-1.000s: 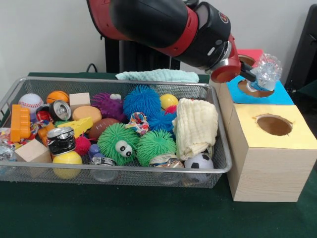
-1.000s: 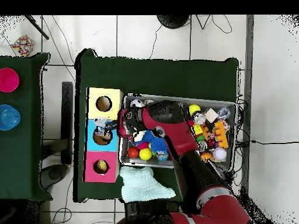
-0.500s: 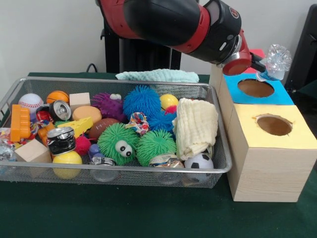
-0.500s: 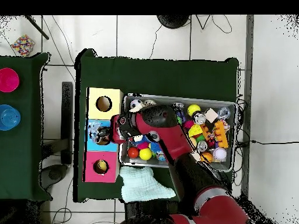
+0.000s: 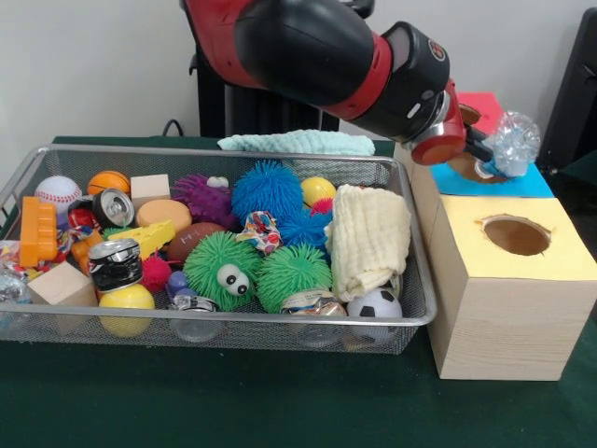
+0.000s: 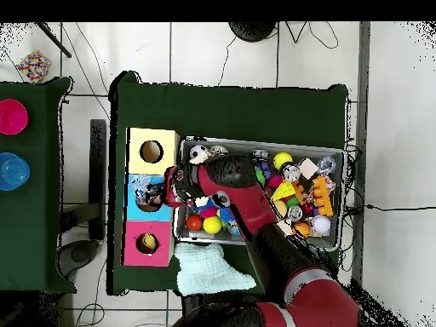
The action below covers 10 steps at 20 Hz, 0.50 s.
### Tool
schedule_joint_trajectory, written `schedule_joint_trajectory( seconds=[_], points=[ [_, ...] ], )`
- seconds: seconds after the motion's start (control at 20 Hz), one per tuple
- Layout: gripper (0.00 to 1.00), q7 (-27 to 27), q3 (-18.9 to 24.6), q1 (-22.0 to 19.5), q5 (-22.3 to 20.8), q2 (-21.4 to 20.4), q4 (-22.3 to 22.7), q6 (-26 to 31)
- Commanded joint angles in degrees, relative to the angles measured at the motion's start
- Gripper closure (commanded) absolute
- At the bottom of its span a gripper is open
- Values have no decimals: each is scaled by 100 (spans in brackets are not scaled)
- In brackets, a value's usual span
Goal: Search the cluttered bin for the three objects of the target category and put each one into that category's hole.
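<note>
My gripper (image 5: 489, 157) is shut on a clear crumpled plastic bottle (image 5: 516, 140). The bottle hangs tilted just over the right side of the round hole (image 5: 465, 168) in the blue-topped box (image 5: 532, 183). The bottle and gripper fingers hide part of that hole. In the overhead view the gripper (image 6: 162, 192) reaches out of the bin over the blue box (image 6: 134, 182), with the bottle (image 6: 147, 194) above its hole. The wire bin (image 5: 233, 319) holds crushed cans (image 5: 114, 262), fuzzy balls (image 5: 222, 269), blocks and a folded cream cloth (image 5: 371, 239).
A yellow-topped box (image 5: 560, 266) with its own hole stands nearest, and a red-topped box (image 5: 483, 101) sits behind the blue one. A teal towel (image 5: 297, 142) lies behind the bin. The arm spans the bin's right end.
The gripper with the bottle rose up and to the right off the blue hole, then came back down; the bottle now sits slightly right of where it was a second ago.
</note>
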Motion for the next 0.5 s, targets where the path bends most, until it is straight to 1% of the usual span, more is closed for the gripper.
schedule_joint_trajectory(
  seconds=[0.05,0.15,0.2,0.4,0.5],
  points=[
    [100,-878,456,-110,-133,382,33,-984],
    [100,-852,490,-104,-205,375,69,-1075],
    [100,-782,505,-50,-226,281,115,-1100],
    [100,-535,423,8,-540,180,60,-914],
    [100,-431,426,23,-616,64,77,-770]
  ],
)
